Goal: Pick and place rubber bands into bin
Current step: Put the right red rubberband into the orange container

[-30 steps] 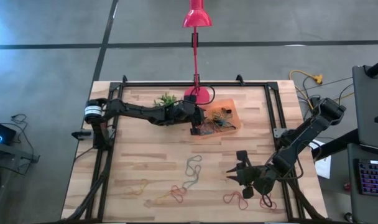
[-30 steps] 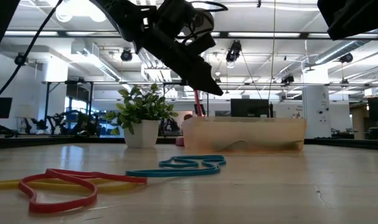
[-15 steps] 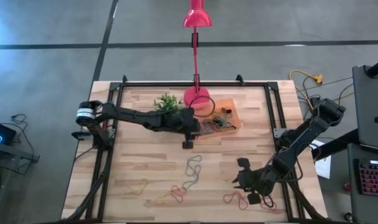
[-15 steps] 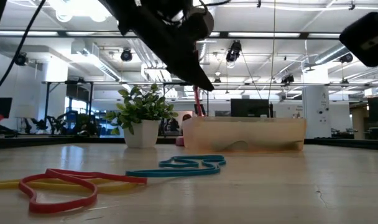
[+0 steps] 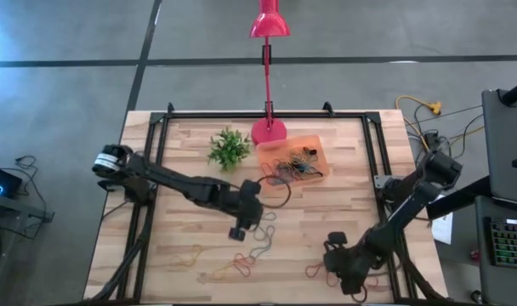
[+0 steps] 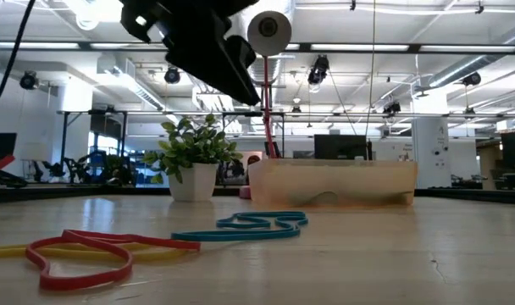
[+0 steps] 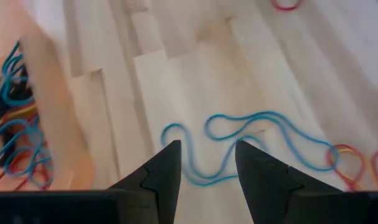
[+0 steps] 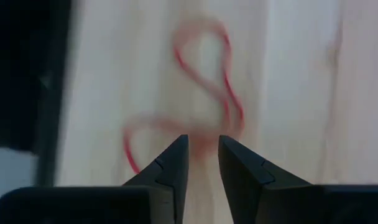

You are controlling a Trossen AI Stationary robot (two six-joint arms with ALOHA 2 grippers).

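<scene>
The orange bin (image 5: 303,151) sits at the far middle of the table with several rubber bands (image 5: 291,167) in it. It also shows in the low view as the bin (image 6: 329,183). My left gripper (image 5: 236,231) hangs open above a blue rubber band (image 7: 257,134), which lies flat on the wood near the table's middle. My right gripper (image 5: 347,279) is at the near right. Its fingers stand a little apart over a red rubber band (image 8: 204,93) lying flat, and nothing is between them. More bands (image 5: 233,267) lie loose along the near edge.
A small green plant (image 5: 229,146) and a pink lamp base (image 5: 269,131) stand just left of the bin. Black frame rails (image 5: 373,149) run along the table's sides. A yellow band (image 5: 187,255) lies at the near left. In the low view a red band (image 6: 80,254) lies in front.
My left gripper has swung away from the bin toward the table's near edge and stands over the blue band, tipped less steeply down. My right gripper has sunk and gone toward the near edge, rolling as it went, and now hangs over the red band.
</scene>
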